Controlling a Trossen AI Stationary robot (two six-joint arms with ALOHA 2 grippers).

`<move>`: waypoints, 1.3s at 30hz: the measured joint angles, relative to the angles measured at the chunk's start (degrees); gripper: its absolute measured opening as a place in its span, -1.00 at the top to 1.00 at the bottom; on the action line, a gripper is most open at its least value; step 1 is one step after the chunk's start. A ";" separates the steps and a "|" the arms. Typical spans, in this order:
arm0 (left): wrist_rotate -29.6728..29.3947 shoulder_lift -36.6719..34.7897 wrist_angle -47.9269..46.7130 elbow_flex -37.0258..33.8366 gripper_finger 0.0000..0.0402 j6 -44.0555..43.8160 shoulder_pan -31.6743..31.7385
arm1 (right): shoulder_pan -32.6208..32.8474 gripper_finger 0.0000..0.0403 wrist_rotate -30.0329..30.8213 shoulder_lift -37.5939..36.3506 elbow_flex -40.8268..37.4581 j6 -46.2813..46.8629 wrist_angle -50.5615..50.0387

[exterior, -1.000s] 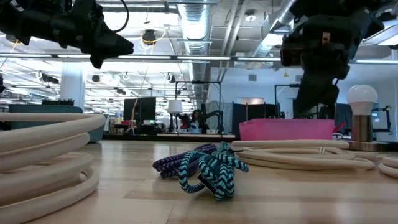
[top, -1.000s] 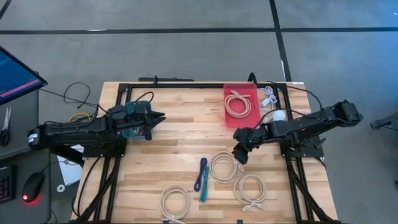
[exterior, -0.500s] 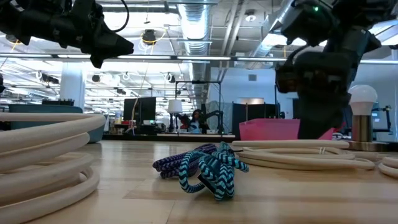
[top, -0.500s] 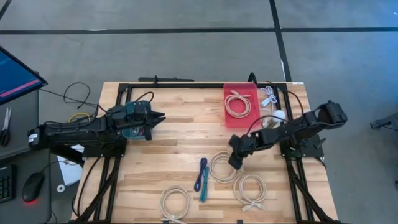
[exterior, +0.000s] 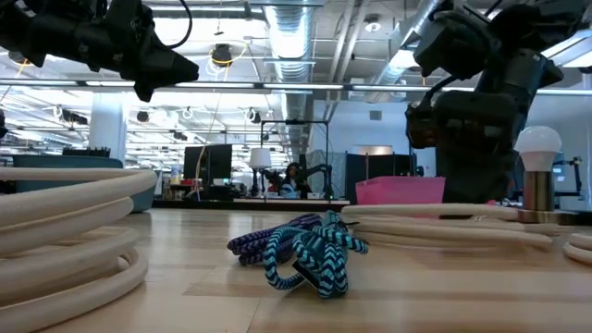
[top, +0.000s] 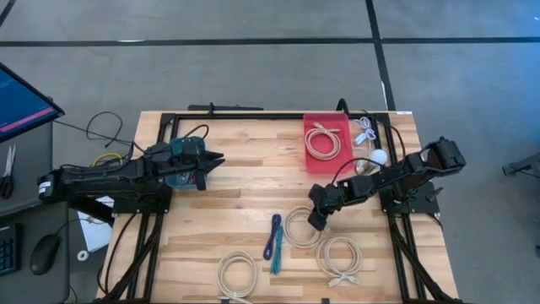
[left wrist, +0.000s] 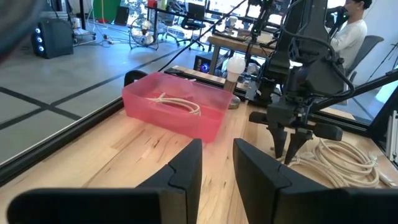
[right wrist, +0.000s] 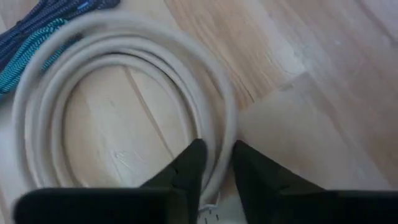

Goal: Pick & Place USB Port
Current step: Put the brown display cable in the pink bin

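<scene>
A cream cable coil (top: 295,233) lies flat on the wooden table, right of middle. My right gripper (top: 316,222) is down on the coil's right side, its fingertips at table height in the low view (exterior: 467,190). In the right wrist view the fingers stand close together with the coil's strands (right wrist: 124,40) running between them. My left gripper (top: 218,158) waits above the table's left part, slightly open and touching nothing. A red bin (top: 310,145) at the far right holds another cream coil (top: 322,140). My right gripper is closing on the cream coil at the strands on its right side (right wrist: 221,132), which lie between the two fingers. The fingers come from above, pointing down, and lie across the strands. The whole coil lies flat on the table.
Two more cream coils lie near the table's near edge (top: 340,256) (top: 238,273). A blue and a teal braided cord (top: 272,241) lie left of the coil under my right gripper. A light bulb on a stand (top: 379,156) and small white cables stand right of the bin.
My right gripper has come down from above the table onto the cream coil. The coil and my left arm have kept still.
</scene>
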 joint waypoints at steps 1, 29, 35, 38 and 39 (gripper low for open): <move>0.00 0.01 -0.02 0.00 0.55 0.00 0.00 | 0.00 0.72 -0.15 -0.25 0.00 -0.28 0.48; 0.00 0.00 -0.02 0.00 0.55 -0.04 -0.02 | -4.72 1.00 18.99 -26.57 4.57 -12.21 -15.30; 0.00 0.02 -0.02 0.00 0.55 -0.04 0.00 | -9.06 1.00 24.25 -28.41 11.64 -17.52 -24.50; 0.00 0.02 -0.02 0.00 0.55 -0.04 -0.02 | -11.80 1.00 26.17 -28.44 14.52 -21.07 -27.69; 0.00 0.00 -0.02 0.00 0.55 -0.04 0.00 | -12.74 1.00 27.22 -28.44 15.36 -22.09 -29.05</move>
